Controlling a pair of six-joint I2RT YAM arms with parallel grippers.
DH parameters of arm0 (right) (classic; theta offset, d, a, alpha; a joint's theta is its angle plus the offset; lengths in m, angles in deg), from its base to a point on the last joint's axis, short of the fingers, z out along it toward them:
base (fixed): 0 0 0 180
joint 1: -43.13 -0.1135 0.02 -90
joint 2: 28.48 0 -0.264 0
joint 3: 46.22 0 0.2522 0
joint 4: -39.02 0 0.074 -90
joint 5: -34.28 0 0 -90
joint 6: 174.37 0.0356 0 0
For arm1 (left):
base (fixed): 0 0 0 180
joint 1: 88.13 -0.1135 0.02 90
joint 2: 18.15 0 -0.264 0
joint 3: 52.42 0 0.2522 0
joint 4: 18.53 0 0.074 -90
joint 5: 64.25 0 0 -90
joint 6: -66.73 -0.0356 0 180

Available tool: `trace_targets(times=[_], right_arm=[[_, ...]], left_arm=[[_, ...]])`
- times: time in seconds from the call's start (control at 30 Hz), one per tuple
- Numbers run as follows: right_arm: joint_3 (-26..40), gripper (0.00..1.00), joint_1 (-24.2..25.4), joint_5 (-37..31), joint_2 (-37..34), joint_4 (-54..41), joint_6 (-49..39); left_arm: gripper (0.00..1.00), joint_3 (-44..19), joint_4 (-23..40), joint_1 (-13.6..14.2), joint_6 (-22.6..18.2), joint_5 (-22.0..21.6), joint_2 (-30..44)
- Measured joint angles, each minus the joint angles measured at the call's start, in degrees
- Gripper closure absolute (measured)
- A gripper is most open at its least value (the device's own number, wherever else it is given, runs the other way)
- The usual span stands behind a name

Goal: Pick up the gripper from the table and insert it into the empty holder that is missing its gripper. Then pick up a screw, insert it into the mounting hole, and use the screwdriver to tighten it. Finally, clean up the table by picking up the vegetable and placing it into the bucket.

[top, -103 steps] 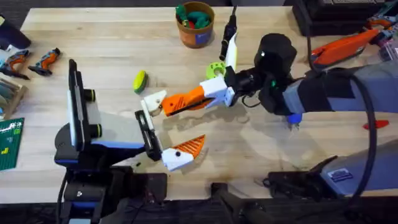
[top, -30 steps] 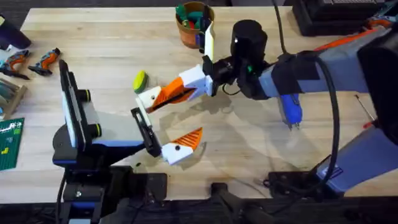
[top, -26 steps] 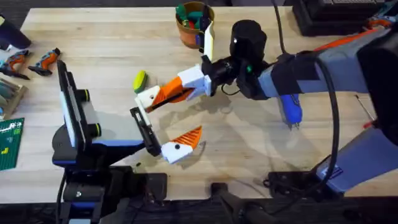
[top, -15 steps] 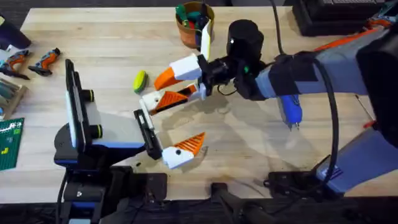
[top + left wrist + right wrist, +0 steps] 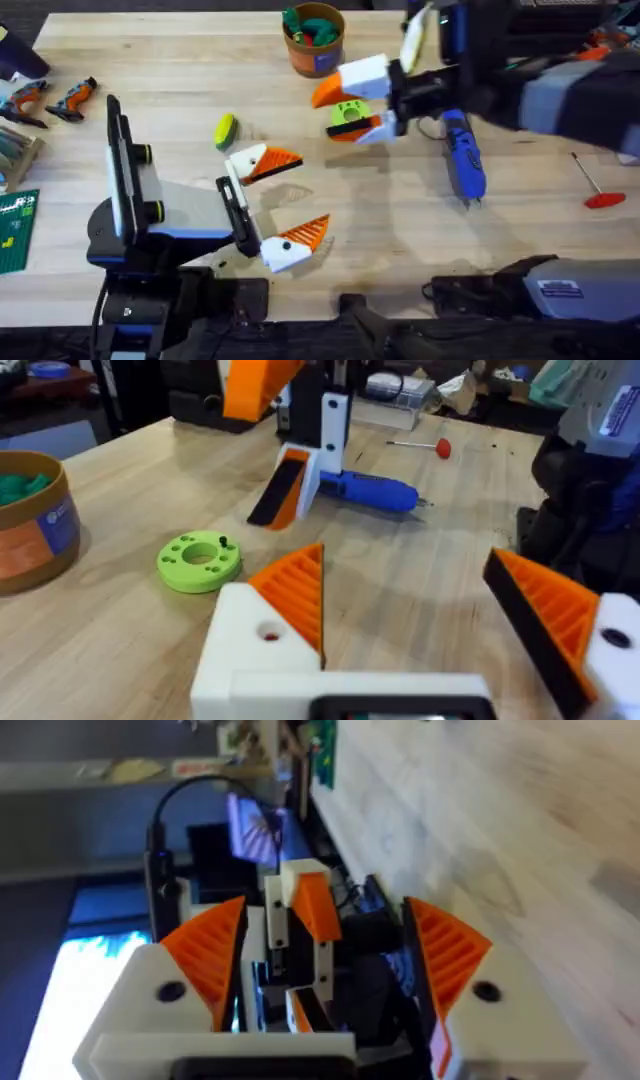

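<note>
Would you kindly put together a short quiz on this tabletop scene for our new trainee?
1. True or false: the vegetable already lies inside the bucket.
2. Fill in: the thin rod lying on the table near the blue screwdriver has a ___ handle.
3. What does the right tool hold? A) the blue screwdriver B) the vegetable C) nothing

Key:
1. False. The vegetable lies on the table, apart from the bucket.
2. Red.
3. C. Its fingers are spread with nothing between them.
</note>
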Motion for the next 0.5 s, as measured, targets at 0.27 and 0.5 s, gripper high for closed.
trace_targets(times=[0.27,0.5], right_arm=[[14.6,0.162,3.7,-14.2,1.7,-38.0,-22.2],[32.3,0.161,-1.2,-47.5,1.3,-59.2,-37.0]], left_arm=[[0.015,0.0,0.0,0.0,0.0,0.0,0.0],[0.015,0.0,0.0,0.0,0.0,0.2,0.0]])
